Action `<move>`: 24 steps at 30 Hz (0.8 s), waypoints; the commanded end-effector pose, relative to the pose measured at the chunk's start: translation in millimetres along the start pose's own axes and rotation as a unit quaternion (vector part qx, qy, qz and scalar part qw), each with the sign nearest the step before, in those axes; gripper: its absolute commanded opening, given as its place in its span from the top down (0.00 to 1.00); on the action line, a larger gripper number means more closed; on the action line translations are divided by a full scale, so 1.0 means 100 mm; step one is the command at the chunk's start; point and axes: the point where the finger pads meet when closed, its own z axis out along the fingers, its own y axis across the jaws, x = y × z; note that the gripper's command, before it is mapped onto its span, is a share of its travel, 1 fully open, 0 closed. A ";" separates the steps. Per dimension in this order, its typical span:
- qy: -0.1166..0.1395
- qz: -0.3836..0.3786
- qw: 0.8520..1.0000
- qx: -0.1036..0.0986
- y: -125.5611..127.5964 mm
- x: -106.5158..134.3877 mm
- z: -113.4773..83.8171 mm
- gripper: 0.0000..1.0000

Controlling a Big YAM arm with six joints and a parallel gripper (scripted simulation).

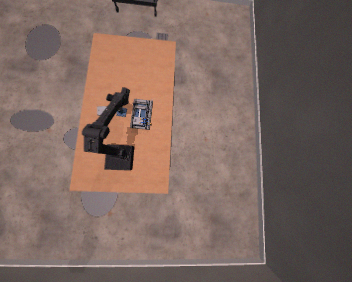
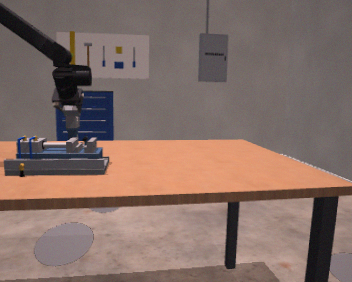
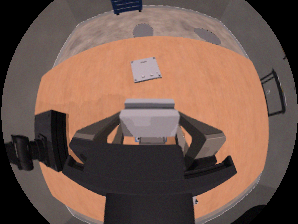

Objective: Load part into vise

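Note:
My gripper (image 3: 149, 113) (image 2: 72, 119) is shut on the part, a light grey block (image 3: 149, 126). In the wrist view a narrow groove runs along the block near its far edge; I cannot tell for sure which way the milled slot faces. The infeed plate (image 3: 146, 70) (image 1: 101, 110) holds no block. The blue V-block (image 1: 121, 113) stands between the plate and the vise; something of it shows below the block in the wrist view, and contact is not clear. The vise (image 1: 141, 115) is open, its fixed jaw (image 2: 91, 145) apart from the rod-side jaw (image 2: 74, 145), with no part seen between them.
The vise's grey base (image 2: 55, 166) stands in front of the gripper in the exterior view, with the air cylinder (image 2: 33, 145) and blue hoses on its left. The black robot base (image 1: 119, 158) (image 3: 51, 140) stands on the wooden table (image 1: 128, 65).

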 end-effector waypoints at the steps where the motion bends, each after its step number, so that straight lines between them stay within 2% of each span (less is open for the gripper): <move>1: -0.005 -0.007 1.000 0.013 -0.09 0.01 -0.07 1.00; 24: -0.005 -0.007 1.000 0.014 -0.10 0.03 -0.06 1.00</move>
